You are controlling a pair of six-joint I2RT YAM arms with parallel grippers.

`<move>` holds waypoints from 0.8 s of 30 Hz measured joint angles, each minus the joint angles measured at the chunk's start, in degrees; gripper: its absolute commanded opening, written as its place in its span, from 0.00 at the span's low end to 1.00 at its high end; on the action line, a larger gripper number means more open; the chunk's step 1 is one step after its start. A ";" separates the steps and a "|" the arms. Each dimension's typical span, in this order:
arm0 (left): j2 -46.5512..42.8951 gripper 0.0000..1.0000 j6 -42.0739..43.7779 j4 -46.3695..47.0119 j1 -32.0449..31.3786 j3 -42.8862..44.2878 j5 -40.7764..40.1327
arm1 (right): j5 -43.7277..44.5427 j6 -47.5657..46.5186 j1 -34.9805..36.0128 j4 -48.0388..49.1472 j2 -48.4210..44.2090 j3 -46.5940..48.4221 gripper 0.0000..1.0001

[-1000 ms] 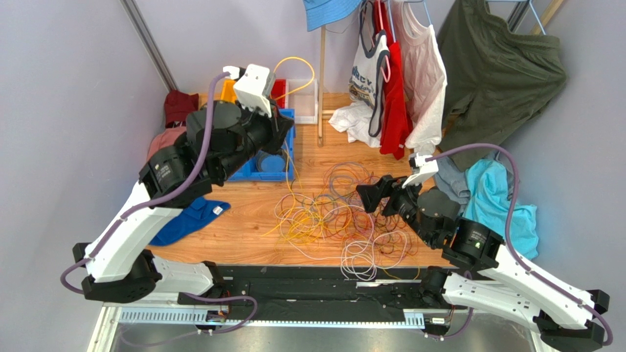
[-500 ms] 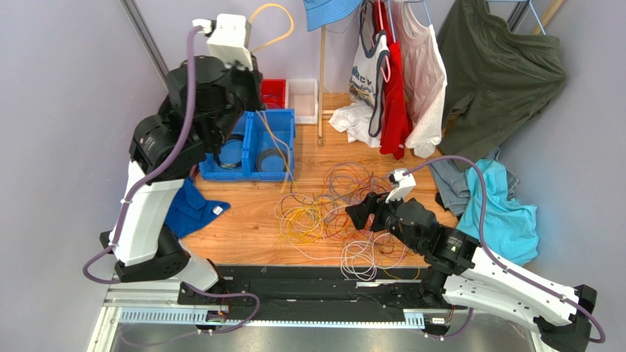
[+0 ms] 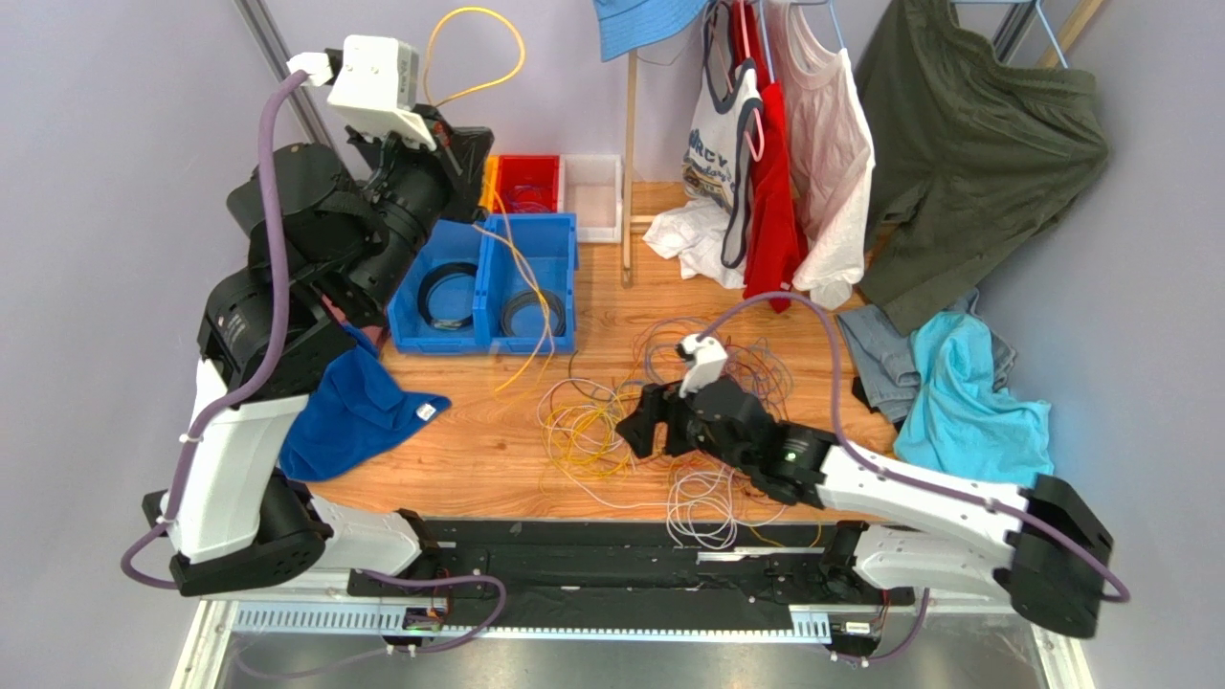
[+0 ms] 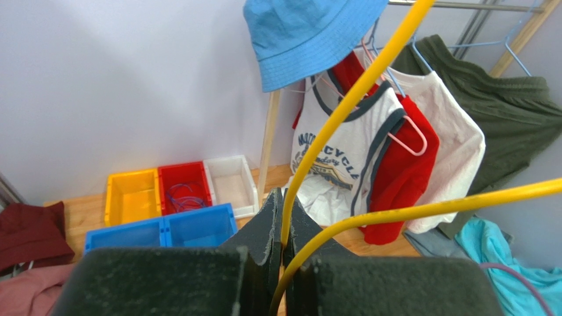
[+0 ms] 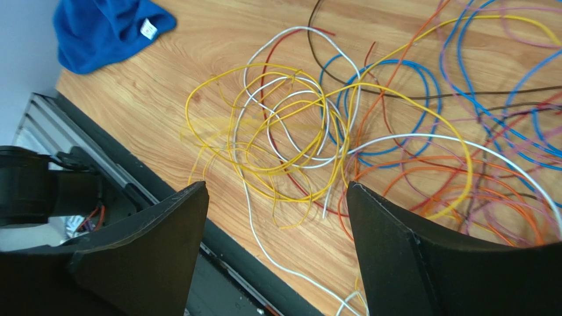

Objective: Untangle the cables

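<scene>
Yellow cable (image 4: 345, 108) is pinched in the fully closed left gripper (image 4: 283, 220) and raised above the blue bins (image 3: 483, 294), likely to draw it clear of the cable tangle (image 5: 310, 125) on the wooden table (image 5: 218, 39). Right gripper (image 5: 274, 204) is spread wide, nothing held, poised over the tangle, probably to pin it

Two arms in play, so two grippers: the left gripper (image 4: 282, 253) at the far left, the right gripper (image 5: 276, 197) in the middle. One yellow cable (image 4: 343, 112) is up in the air alone. The heaped cables (image 5: 310, 131) are too knotted to count, but seven colours show: yellow, white, orange, blue, purple, brown, red. Five bins far left: two blue bins (image 4: 198, 227), one yellow bin (image 4: 134, 195), one red bin (image 4: 185, 187), one white bin (image 4: 231, 181). One blue hat (image 4: 310, 36), four hanging garments (image 4: 343, 158), one blue cloth (image 3: 345, 409) near left.
</scene>
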 measured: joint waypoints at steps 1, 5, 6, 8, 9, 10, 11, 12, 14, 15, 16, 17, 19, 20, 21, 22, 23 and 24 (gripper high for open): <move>0.42 0.00 -0.09 -0.04 0.00 0.35 0.42 | -0.28 -0.15 0.13 0.79 3.04 0.94 0.81; 1.40 0.00 -0.31 -1.05 0.00 1.22 1.97 | -0.17 -0.83 0.44 3.26 13.60 5.22 0.79; 1.40 0.00 -0.35 -1.36 0.00 1.27 2.16 | 0.24 -1.03 0.46 3.87 15.80 6.14 0.76; 1.22 0.00 -0.42 -1.77 0.00 1.27 2.40 | 1.25 -1.38 0.52 4.68 19.56 7.45 0.62; 1.09 0.00 -0.39 -1.99 0.00 1.25 2.40 | 1.97 -1.62 0.52 4.74 21.11 8.17 0.53; 0.98 0.00 -0.37 -2.08 0.00 1.18 2.36 | 2.78 -1.75 0.52 4.52 22.86 9.16 0.34; 0.85 0.00 -0.35 -2.10 0.00 1.07 2.27 | 3.54 -1.92 0.46 4.26 24.52 10.29 0.19; 0.61 0.00 -0.24 -2.08 0.00 0.74 1.97 | 4.37 -2.10 0.37 3.91 25.90 11.43 0.11; 0.35 0.00 0.17 -2.05 0.00 0.13 0.96 | 5.66 -1.81 0.24 3.85 26.93 12.24 0.02; 0.28 0.00 0.59 -1.95 0.00 -0.33 0.37 | 6.23 -1.53 0.24 3.58 26.69 12.04 0.02; 0.26 0.00 0.94 -1.90 0.09 -0.83 -0.20 | 6.47 -1.18 0.22 3.85 26.08 11.45 0.07; 0.44 0.00 1.20 -1.84 0.39 -1.42 -0.61 | 6.64 -0.94 0.17 4.04 25.11 10.62 0.10; 1.31 0.00 1.51 -1.75 1.51 -2.34 -1.07 | 6.82 -0.35 0.28 3.85 21.27 7.37 0.22; 1.99 0.00 1.51 -1.68 2.45 -2.69 -0.94 | 6.86 0.00 0.35 3.21 18.75 5.73 0.26; 2.78 0.00 1.46 -1.68 3.28 -2.82 -0.72 | 6.84 0.46 0.48 2.45 16.02 4.37 0.31; 4.13 0.00 1.42 -1.66 4.85 -3.04 -0.11 | 6.82 0.76 0.63 1.25 13.14 3.41 0.32; 5.31 0.00 1.38 -1.66 5.99 -3.13 0.20 | 6.82 0.92 0.74 0.11 10.91 3.02 0.33; 6.80 0.00 1.16 -1.70 7.30 -3.15 0.55 | 6.78 1.03 1.05 -1.22 7.41 2.67 0.34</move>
